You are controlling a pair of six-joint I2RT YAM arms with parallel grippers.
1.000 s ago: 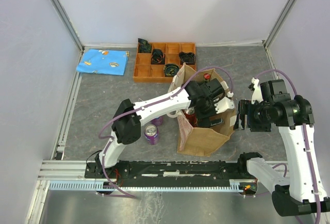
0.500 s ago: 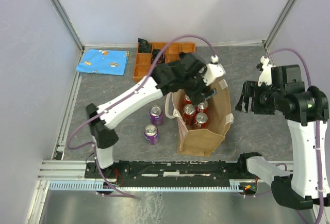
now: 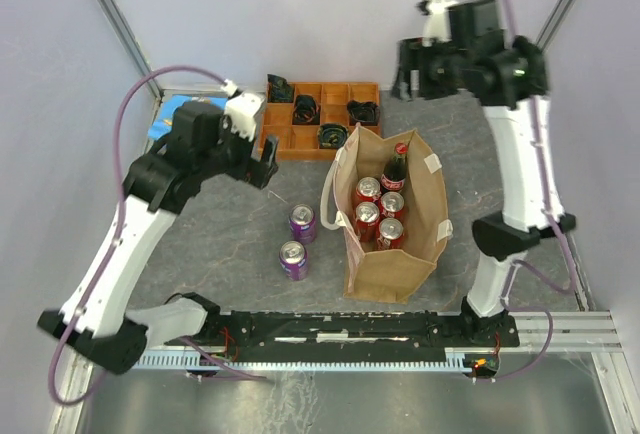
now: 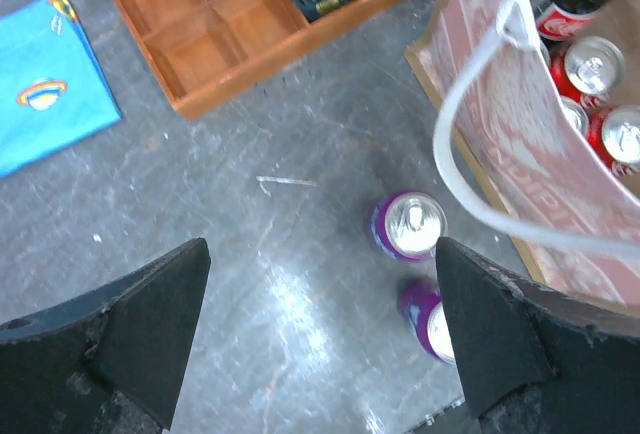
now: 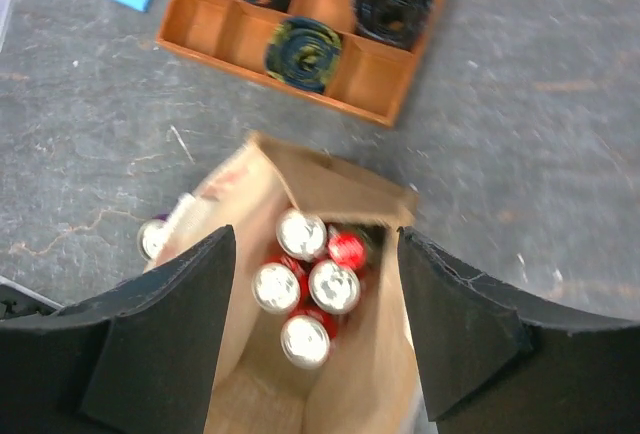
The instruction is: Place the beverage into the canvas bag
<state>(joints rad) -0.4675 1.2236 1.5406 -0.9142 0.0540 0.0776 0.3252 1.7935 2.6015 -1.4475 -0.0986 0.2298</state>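
Observation:
The canvas bag (image 3: 392, 269) stands open mid-table, its red lettering facing the left wrist view (image 4: 520, 154). Inside it are several red cans (image 3: 368, 191) and a dark bottle with a red cap (image 3: 397, 166); the right wrist view looks straight down on them (image 5: 335, 286). Two purple cans (image 3: 302, 222) (image 3: 292, 259) stand on the table left of the bag (image 4: 410, 226). My left gripper (image 3: 262, 164) (image 4: 320, 354) hangs open and empty, high and left of the bag. My right gripper (image 3: 408, 74) (image 5: 315, 324) is open and empty, high above the bag's far side.
An orange compartment tray (image 3: 285, 144) holding rolled dark items sits behind the bag (image 4: 250, 29) (image 5: 385, 84). A blue printed cloth (image 3: 200, 119) lies at the back left (image 4: 50, 84). Walls close the table's sides and back.
The left gripper came up out of the bag and swung far left and back, leaving the bottle standing inside. The right arm rose from beside the bag to the back.

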